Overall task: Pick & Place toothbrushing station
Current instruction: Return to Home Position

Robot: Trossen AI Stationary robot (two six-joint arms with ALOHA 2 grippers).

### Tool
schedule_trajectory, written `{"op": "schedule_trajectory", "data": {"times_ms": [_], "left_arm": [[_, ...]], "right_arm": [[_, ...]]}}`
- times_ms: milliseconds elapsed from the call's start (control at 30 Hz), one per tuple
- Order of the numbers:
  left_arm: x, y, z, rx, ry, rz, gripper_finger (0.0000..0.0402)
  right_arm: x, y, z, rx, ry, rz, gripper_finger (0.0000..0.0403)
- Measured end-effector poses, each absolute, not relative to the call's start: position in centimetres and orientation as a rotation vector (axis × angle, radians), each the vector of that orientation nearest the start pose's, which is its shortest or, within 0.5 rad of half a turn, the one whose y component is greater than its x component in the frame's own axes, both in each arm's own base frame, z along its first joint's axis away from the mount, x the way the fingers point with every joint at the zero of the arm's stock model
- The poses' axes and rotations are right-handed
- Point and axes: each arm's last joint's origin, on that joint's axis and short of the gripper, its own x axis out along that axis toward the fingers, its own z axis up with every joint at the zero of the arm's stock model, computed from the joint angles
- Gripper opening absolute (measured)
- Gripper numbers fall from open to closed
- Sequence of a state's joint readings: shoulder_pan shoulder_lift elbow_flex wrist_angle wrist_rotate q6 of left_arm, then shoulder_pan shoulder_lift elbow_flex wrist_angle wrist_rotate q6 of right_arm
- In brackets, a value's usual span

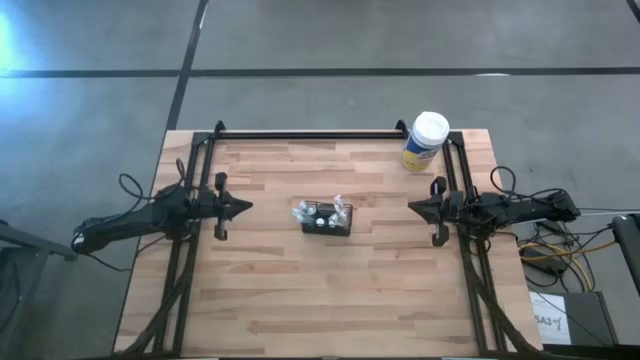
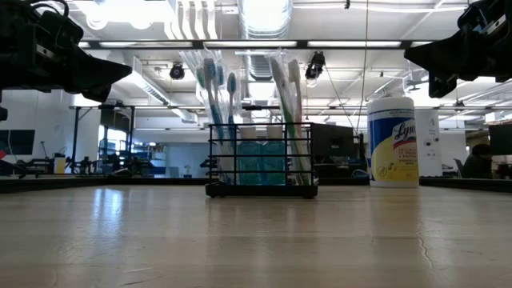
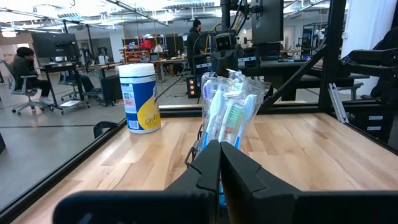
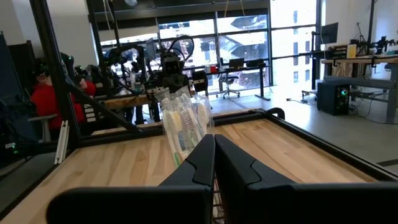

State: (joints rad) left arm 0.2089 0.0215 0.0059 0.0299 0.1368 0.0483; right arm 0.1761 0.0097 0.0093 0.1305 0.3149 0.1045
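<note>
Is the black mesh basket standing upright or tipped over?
Upright. In the low view the black mesh basket sits flat on the table, and the toothbrushes stand up out of it.

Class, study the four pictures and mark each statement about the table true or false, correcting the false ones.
1. Toothbrushes stand upright in the black mesh basket. True.
2. The yellow canister stands inside the basket. False: it stands apart, by a corner of the table on the right arm's side.
3. The left gripper holds a toothbrush. False: it is shut and empty, left of the basket.
4. The right gripper hangs clear of the basket, on its right. True.
</note>
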Motion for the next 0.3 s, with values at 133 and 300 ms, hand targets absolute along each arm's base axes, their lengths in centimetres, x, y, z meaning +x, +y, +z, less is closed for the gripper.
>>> {"op": "schedule_trajectory", "data": {"times_ms": [133, 300], "left_arm": [[9.71, 1.65, 16.67, 0.051, -0.012, 0.072, 0.0016], [9.71, 1.65, 16.67, 0.051, -0.012, 0.072, 0.0018]], "right_arm": [[9.56, 0.79, 17.83, 0.136, -0.134, -0.132, 0.0008], [9.56, 0.79, 17.83, 0.136, -0.133, -0.132, 0.0008]]}}
